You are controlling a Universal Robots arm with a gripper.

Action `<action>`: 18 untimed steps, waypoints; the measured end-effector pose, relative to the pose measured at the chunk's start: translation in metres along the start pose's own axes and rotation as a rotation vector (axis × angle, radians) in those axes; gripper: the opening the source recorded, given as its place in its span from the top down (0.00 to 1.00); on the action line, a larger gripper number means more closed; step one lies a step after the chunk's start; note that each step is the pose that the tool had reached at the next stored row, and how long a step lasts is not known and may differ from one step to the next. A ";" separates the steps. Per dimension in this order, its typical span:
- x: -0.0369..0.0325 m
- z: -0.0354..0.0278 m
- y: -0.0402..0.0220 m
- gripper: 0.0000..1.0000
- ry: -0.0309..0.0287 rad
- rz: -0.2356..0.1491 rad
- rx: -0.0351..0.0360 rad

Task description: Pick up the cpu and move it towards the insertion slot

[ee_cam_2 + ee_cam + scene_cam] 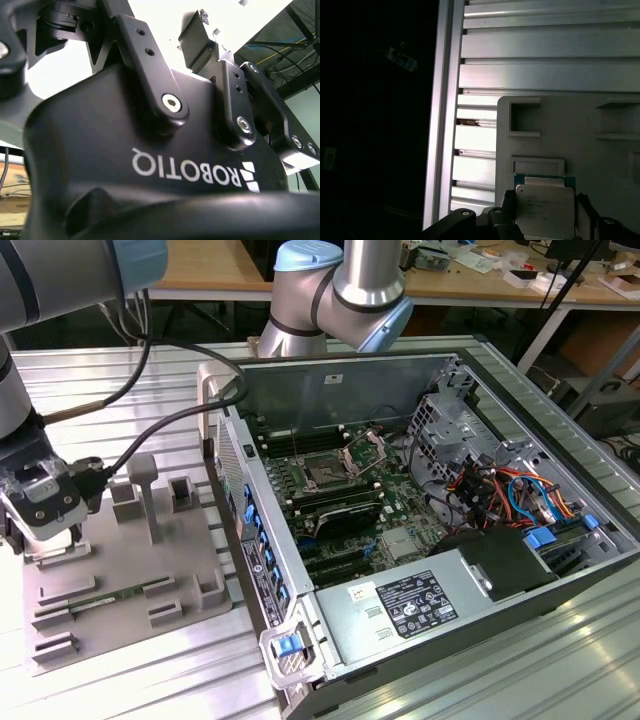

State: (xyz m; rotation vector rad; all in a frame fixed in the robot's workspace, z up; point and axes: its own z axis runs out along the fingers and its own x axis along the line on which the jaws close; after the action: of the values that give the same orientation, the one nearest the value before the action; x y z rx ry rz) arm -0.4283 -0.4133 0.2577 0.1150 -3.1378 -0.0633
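In the first wrist view the cpu (545,210), a flat square chip with a silvery top and a thin green rim, is held in my gripper above the grey fixture plate (570,130). My gripper (545,217) has a dark finger against each side of the chip. In the exterior view the gripper (45,540) hangs low over the grey fixture plate (120,590) at that view's left. The insertion slot (325,472), a square socket with a dark centre and a raised metal frame, sits on the motherboard inside the open computer case, far to the right of the gripper.
The open computer case (300,580) stands to the right of the plate, with its metal side wall between plate and motherboard. Upright grey blocks (145,495) rise from the plate. Cables (150,435) run from my wrist. The ribbed aluminium table (545,75) extends beyond the plate.
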 end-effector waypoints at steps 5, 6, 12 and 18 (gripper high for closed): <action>0.0000 -0.0039 0.0001 0.45 0.0000 0.000 0.0001; 0.0000 -0.0045 0.0002 0.45 -0.0001 0.000 0.0000; 0.0000 -0.0105 0.0004 0.45 0.0000 0.000 0.0000; 0.0000 -0.0150 0.0006 0.45 0.0000 0.000 -0.0001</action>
State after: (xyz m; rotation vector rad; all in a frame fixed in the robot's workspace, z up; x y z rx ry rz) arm -0.4283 -0.4133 0.2727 0.1150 -3.1378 -0.0635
